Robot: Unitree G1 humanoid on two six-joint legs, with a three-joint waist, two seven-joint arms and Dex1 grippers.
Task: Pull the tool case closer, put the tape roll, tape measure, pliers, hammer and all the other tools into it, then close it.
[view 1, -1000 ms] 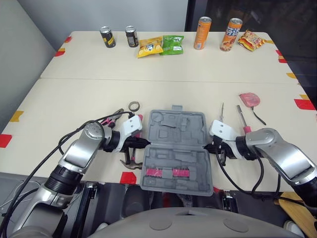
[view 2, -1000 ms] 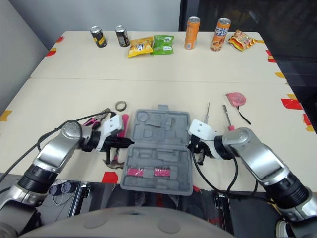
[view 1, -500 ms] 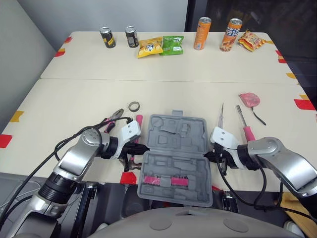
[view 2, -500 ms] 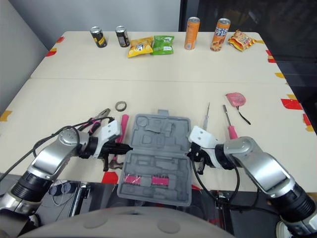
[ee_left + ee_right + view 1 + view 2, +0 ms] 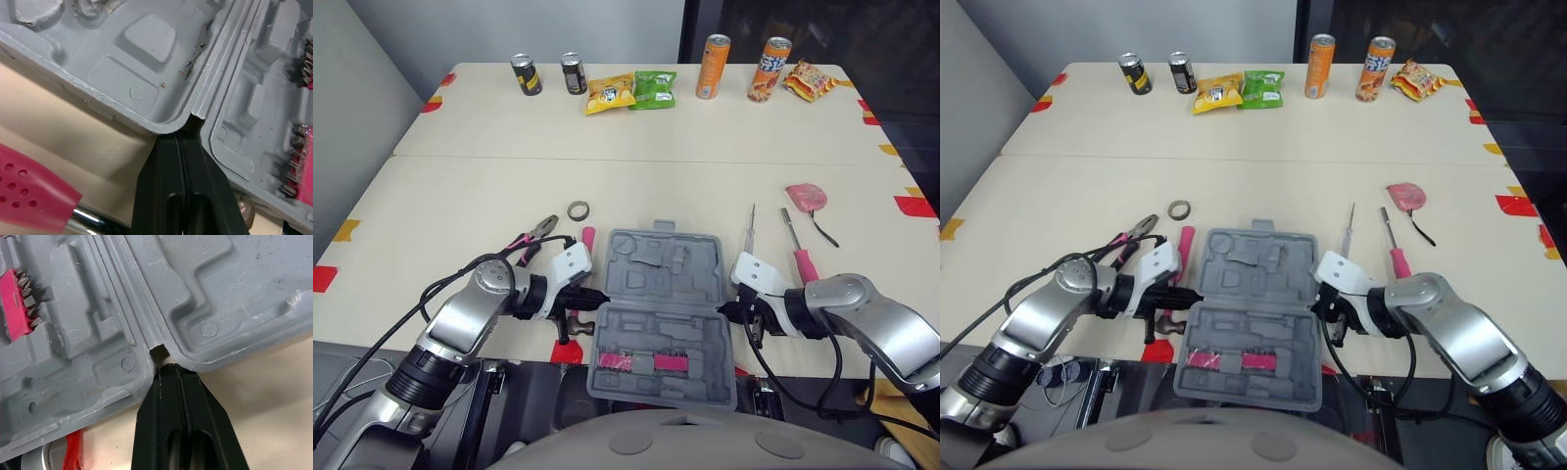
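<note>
The tool case is found open and flat at the near edge of the table, its near half hanging out over that edge. It is being worked from both sides: the left gripper is set at nine o'clock of the case, the right gripper at three o'clock. Each pair of fingers is pressed together with nothing held between them, the tips poked into the notches at the ends of the hinge.

So the pull-closer step is in hand, and it looks about done. No tool has been put in yet; just the pink bit strips are seen in the near half.

The open case's long axis is laid from twelve to six, the lid away and the carry handle pointing to twelve; the hinge runs nine to three.

Next, the tips would need to be drawn out of the notches and opened for a first pick. The hammer and pliers are at ten o'clock of the case, the tape roll at eleven, two screwdrivers and the tape measure out at two.
</note>
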